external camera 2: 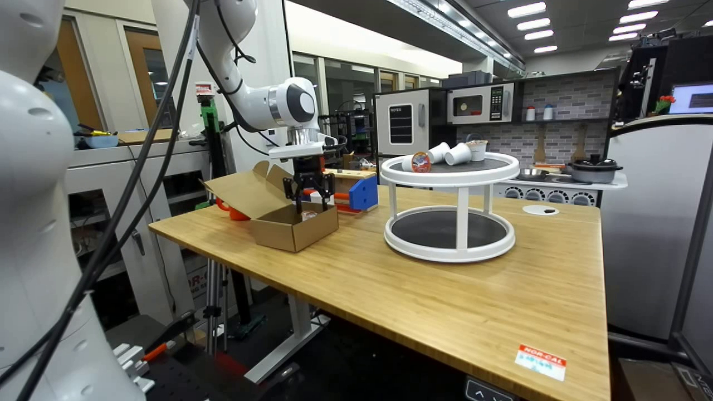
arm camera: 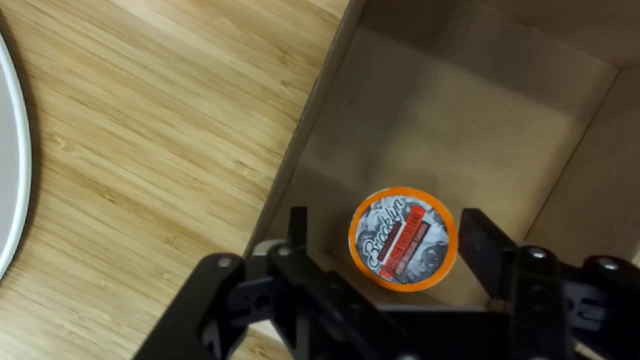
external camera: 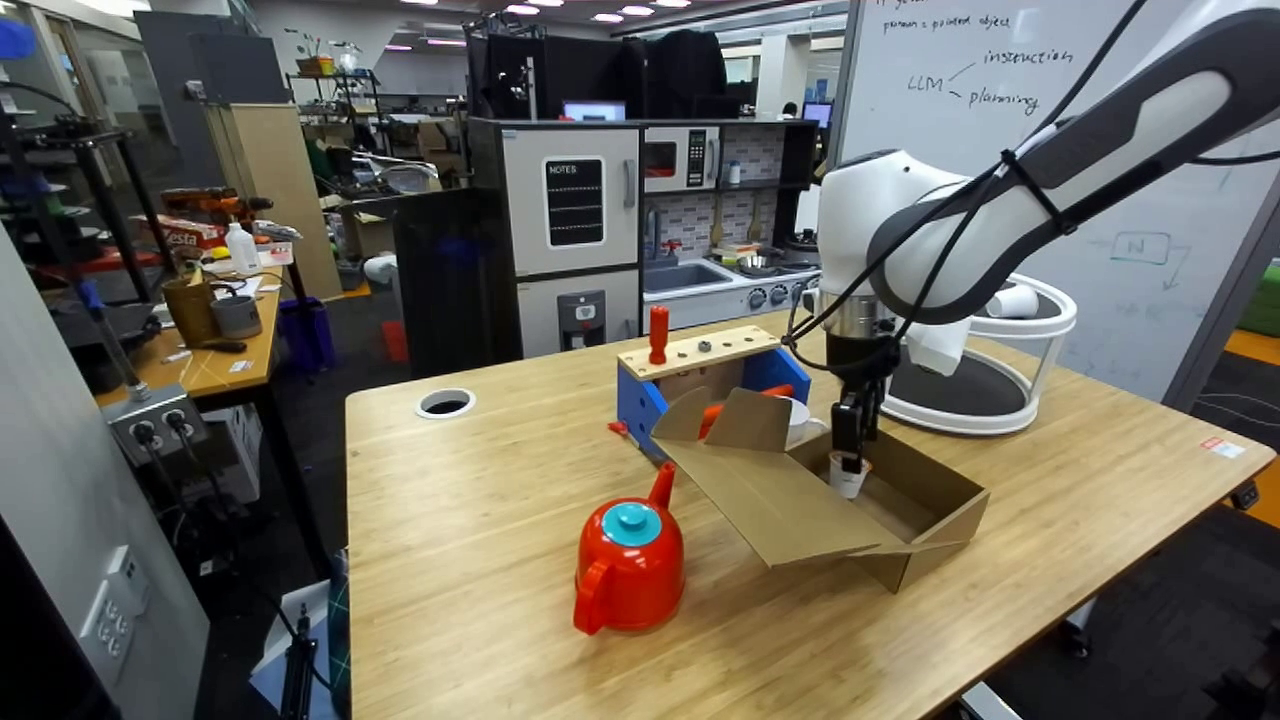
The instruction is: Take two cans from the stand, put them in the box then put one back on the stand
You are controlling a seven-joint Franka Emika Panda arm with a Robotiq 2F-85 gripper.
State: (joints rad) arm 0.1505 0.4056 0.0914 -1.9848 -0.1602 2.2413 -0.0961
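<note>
"What is between your fingers?"

"In the wrist view my gripper (arm camera: 384,215) stands well parted, astride a can (arm camera: 404,240) without grasping it; the can sits lid up in the box (arm camera: 480,130). A gap shows beside my left finger (arm camera: 298,225); on the right my fingertip (arm camera: 472,227) comes so near the orange rim that I can't tell whether it touches."

"What's hard to make out there?"

"The can's side, under its lid. A pale sliver (arm camera: 266,247) by that left finger, which I can't name. And the stand (arm camera: 25,145), cut off on the left to a curve of rim."

"And from outside?"

"In an exterior view my finger (external camera: 848,430) covers part of the can. A raised flap (external camera: 750,420) half hides a white mug (external camera: 797,420), and my arm (external camera: 850,220) blocks much of the stand's top tier; a tipped can (external camera: 1015,302) shows there, at the right."

"Any better elsewhere?"

"In an exterior view the box's near wall (external camera 2: 317,231) hides the can's body; a bit of lid (external camera 2: 308,214) shows between my fingertips. The red teapot (external camera 2: 237,215) is mostly behind cardboard. Right of me, four cans (external camera 2: 459,154) crowd the stand's top: three tipped, one upright."
</note>
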